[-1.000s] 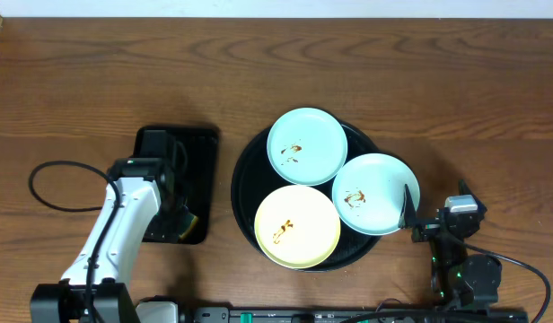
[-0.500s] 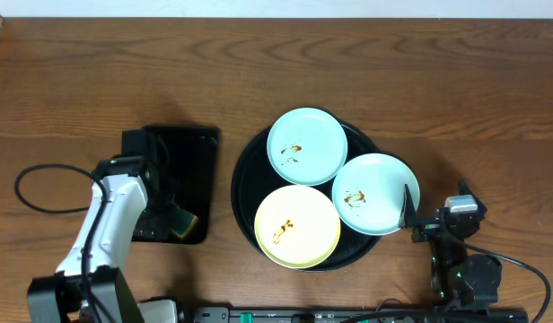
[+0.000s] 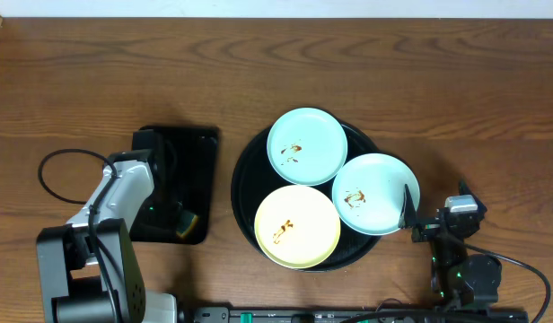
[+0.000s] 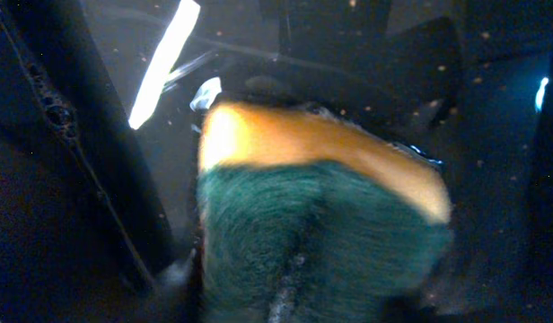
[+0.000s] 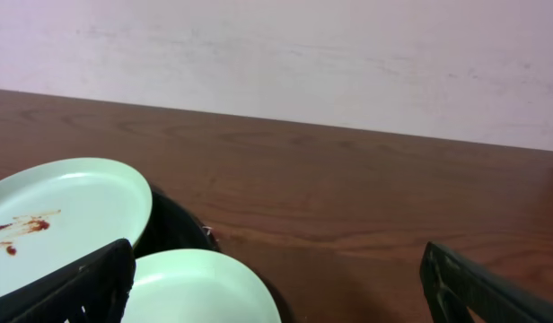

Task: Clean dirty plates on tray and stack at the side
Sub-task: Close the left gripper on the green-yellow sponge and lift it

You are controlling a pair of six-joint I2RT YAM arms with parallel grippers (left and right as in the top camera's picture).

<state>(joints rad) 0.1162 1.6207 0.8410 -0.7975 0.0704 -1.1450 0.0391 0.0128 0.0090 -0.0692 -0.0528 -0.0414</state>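
Three smeared plates lie on the round black tray (image 3: 243,179): a pale blue one (image 3: 302,146) at the back, a second pale blue one (image 3: 375,193) at the right, and a pale yellow one (image 3: 297,226) in front. My left gripper (image 3: 173,215) is down in the small rectangular tray, and a yellow-and-green sponge (image 4: 321,161) fills its wrist view, between the closing dark jaws (image 4: 321,269). The sponge (image 3: 186,222) shows at that tray's front right corner. My right gripper (image 3: 434,213) stands open beside the right blue plate (image 5: 196,287), holding nothing.
The rectangular black tray (image 3: 197,152) sits left of the round one and looks wet inside. A black cable (image 3: 52,170) loops on the table left of my left arm. Bare brown wood (image 5: 366,197) stretches behind and to the right of the plates.
My left arm has shifted over the rectangular tray and its jaws have closed in on the sponge. The plates and the right arm have not moved.
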